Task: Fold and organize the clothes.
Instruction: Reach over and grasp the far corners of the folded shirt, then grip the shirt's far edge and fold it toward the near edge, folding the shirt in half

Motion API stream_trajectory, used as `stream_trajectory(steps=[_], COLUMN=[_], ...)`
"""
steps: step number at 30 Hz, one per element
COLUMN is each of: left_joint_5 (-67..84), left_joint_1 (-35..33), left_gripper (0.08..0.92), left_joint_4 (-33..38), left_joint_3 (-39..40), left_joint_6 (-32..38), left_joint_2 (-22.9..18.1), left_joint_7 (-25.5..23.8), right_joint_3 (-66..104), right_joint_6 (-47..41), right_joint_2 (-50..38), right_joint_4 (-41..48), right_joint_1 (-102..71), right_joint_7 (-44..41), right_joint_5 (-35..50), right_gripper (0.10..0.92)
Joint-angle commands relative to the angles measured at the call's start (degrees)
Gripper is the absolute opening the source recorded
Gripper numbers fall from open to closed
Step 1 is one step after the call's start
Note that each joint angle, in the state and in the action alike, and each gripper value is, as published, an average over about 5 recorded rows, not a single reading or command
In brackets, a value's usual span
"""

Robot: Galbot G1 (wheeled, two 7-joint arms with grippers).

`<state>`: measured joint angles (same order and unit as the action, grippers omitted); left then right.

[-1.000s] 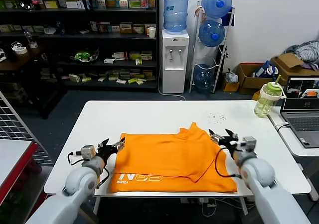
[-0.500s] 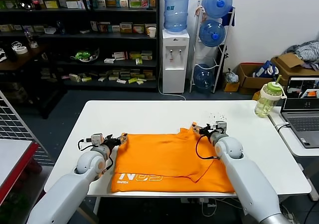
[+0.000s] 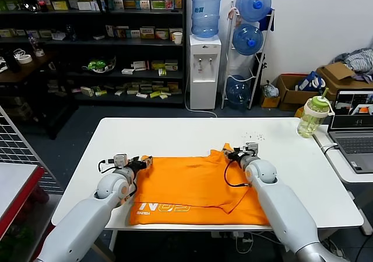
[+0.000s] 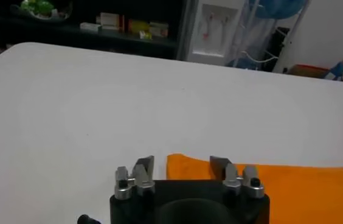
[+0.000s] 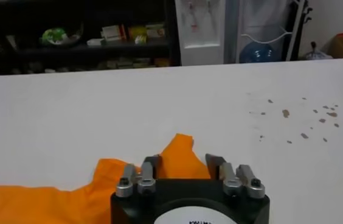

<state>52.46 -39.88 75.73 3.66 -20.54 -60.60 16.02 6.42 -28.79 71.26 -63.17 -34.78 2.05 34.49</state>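
The orange T-shirt [image 3: 198,183] lies flat on the white table [image 3: 175,134], with its white lettering [image 3: 160,206] near the front edge. My left gripper [image 3: 143,162] is at the shirt's far left corner. In the left wrist view its jaws [image 4: 182,165] stand apart with that corner of the shirt [image 4: 187,167] between them. My right gripper [image 3: 230,153] is at the raised far right peak of the cloth. In the right wrist view its jaws [image 5: 182,163] straddle the orange peak [image 5: 180,152], still apart.
A green-capped bottle [image 3: 313,115] and a laptop [image 3: 354,131] sit at the table's right side. Small dark specks [image 5: 305,115] dot the table beyond the right gripper. A water dispenser [image 3: 205,70] and shelves stand behind.
Both grippers have moved forward onto the shirt's far corners, the right one inward to the peak. Both sets of jaws have narrowed round the cloth.
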Motion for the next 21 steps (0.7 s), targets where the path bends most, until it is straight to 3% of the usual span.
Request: stream_trajectory(steps=[1,12,17,21], left_joint_5=[-0.25,-0.34,-0.21,0.23], left_joint_1=[0.73,0.21,-1.31,-4.24], left_gripper=[0.542,0.221,0.102,0.092], left_joint_4=[-0.97,-0.03,3.10,8.70], left_joint_3=[0.71,0.36,-1.08,-2.93], left_joint_6=[-0.03,0.99,1.50,1.63], left_joint_2=[-0.48,-0.41,0.46,2.63], left_joint_7=[0.19,0.65,1.06,1.70], right_joint_3=[-0.73,-0.20,0.73,1.79], right_joint_6=[-0.17,5.18,7.44,7.16], right_joint_2=[0.57,-0.13,-1.31,-3.98], right_joint_4=[0.55,-3.12,-6.63,-13.16], right_joint_1=[0.62,-1.14,-3.00,-6.54], right_joint_7=[-0.31,-1.17,-0.91,0.14], right_joint_5=[0.13,0.89,1.21,2.80], right_gripper=[0.425,0.133,0.125,0.125])
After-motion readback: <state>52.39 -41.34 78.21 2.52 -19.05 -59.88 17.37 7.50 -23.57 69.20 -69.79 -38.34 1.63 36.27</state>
